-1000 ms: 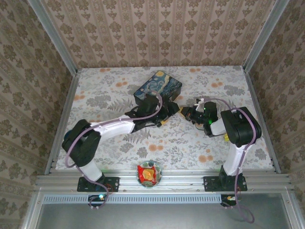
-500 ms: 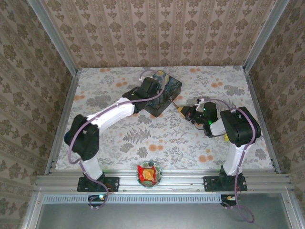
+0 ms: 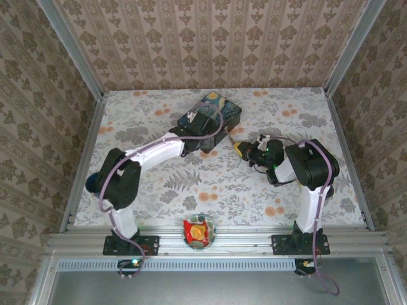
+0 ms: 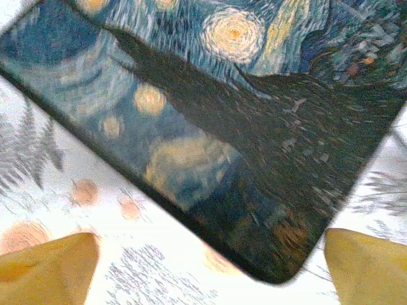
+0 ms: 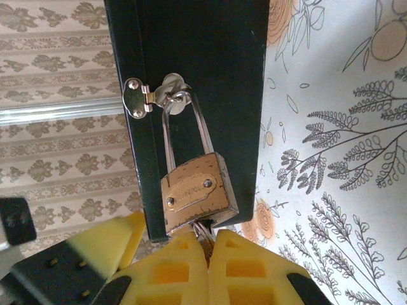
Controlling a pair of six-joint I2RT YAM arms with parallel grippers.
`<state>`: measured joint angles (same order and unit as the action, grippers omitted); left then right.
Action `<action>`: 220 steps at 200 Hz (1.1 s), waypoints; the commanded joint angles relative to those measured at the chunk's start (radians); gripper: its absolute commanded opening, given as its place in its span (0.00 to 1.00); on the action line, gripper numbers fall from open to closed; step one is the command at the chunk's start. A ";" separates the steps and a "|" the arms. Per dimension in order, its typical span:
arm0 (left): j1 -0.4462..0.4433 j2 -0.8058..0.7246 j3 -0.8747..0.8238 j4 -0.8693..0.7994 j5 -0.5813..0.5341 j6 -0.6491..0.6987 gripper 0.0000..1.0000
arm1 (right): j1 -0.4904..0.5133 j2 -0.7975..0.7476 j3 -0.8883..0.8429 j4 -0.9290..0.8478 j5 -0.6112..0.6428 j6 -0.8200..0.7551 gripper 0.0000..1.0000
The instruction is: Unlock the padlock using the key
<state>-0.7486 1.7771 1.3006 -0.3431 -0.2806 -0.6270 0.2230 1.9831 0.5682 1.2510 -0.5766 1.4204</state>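
The small brass padlock [image 5: 196, 192] hangs by its thin silver shackle [image 5: 166, 130] from the hasp [image 5: 141, 96] on the dark side wall of the Starry Night tin [image 3: 224, 112]. My right gripper [image 5: 207, 243] is shut on the key [image 5: 205, 232], whose tip is in the underside of the padlock. In the top view the right gripper [image 3: 240, 149] sits just right of the tin's front corner. My left gripper [image 4: 206, 273] hovers open over the tin's painted lid [image 4: 241, 114], its yellow fingertips [image 4: 48, 267] wide apart. In the top view the left gripper [image 3: 205, 125] is above the tin.
The floral tablecloth [image 3: 159, 190] covers the table inside patterned walls. A red and yellow object [image 3: 199, 231] rests on the front rail between the arm bases. A yellow and black gripper part [image 5: 95, 254] shows left of the right gripper's fingers.
The left arm has swung from the tin's front side back over its lid. The right gripper has edged left toward the tin.
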 commanded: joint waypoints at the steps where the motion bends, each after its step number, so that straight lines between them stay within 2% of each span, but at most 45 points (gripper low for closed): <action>1: -0.011 -0.120 -0.101 0.227 0.169 -0.204 0.84 | 0.018 -0.026 0.001 -0.044 0.023 -0.028 0.00; 17: -0.018 -0.102 -0.104 0.288 0.251 -0.282 0.85 | 0.023 -0.033 0.008 -0.065 0.031 -0.058 0.00; 43: -0.036 -0.002 -0.052 0.347 0.306 -0.334 0.86 | 0.025 -0.049 0.037 -0.118 0.032 -0.100 0.00; 88: -0.046 0.170 0.079 0.355 0.317 -0.380 0.83 | 0.028 -0.101 0.053 -0.217 0.048 -0.173 0.00; 127: -0.044 0.236 0.122 0.350 0.319 -0.406 0.65 | 0.027 -0.101 0.063 -0.242 0.052 -0.193 0.00; 149: -0.040 0.263 0.135 0.331 0.317 -0.420 0.62 | 0.027 -0.088 0.070 -0.234 0.050 -0.189 0.00; 178: -0.035 0.294 0.144 0.338 0.314 -0.431 0.51 | 0.027 -0.076 0.078 -0.228 0.049 -0.186 0.00; 193: -0.033 0.307 0.149 0.347 0.317 -0.436 0.49 | 0.028 -0.075 0.078 -0.225 0.049 -0.184 0.00; 197: -0.034 0.310 0.150 0.354 0.317 -0.435 0.45 | 0.028 -0.075 0.079 -0.225 0.049 -0.184 0.00; 220: -0.030 0.318 0.155 0.375 0.311 -0.435 0.44 | 0.028 -0.074 0.079 -0.225 0.050 -0.185 0.00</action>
<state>-0.7895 2.0796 1.4174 0.0086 0.0383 -1.0531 0.2470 1.9041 0.6220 1.0191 -0.5377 1.2289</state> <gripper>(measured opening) 0.447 0.061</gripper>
